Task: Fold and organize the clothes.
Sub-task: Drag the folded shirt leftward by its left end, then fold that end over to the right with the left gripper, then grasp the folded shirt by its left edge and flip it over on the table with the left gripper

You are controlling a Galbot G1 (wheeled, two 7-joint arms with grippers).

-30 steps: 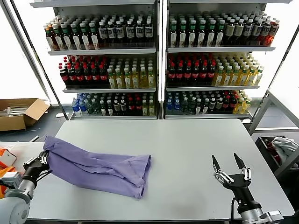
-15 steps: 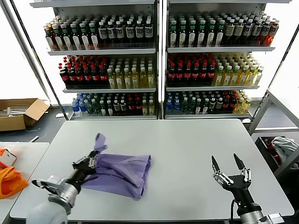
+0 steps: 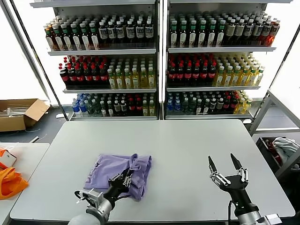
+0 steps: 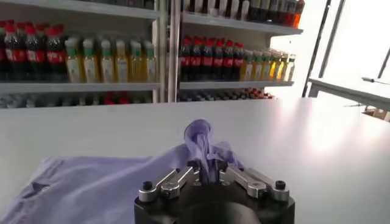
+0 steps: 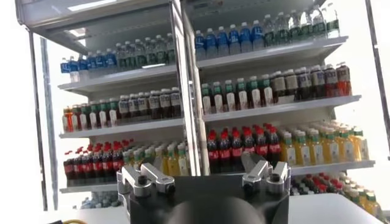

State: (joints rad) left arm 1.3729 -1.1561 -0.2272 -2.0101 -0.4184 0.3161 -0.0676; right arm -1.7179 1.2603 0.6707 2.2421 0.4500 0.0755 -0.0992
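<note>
lavender t-shirt (image 3: 119, 173) lies folded on our table (image 3: 187, 145), left gripper (image 3: 123, 180) pinching its fabric, right gripper (image 3: 225, 167) wide open.

T-shirt (image 3: 119, 169): soft matt cloth, creased | table (image 3: 187, 145): smooth, faintly glossy

black grippers (image 3: 228, 165) with silver linkage fingers (image 3: 211, 166), screws, grey wrists
</note>
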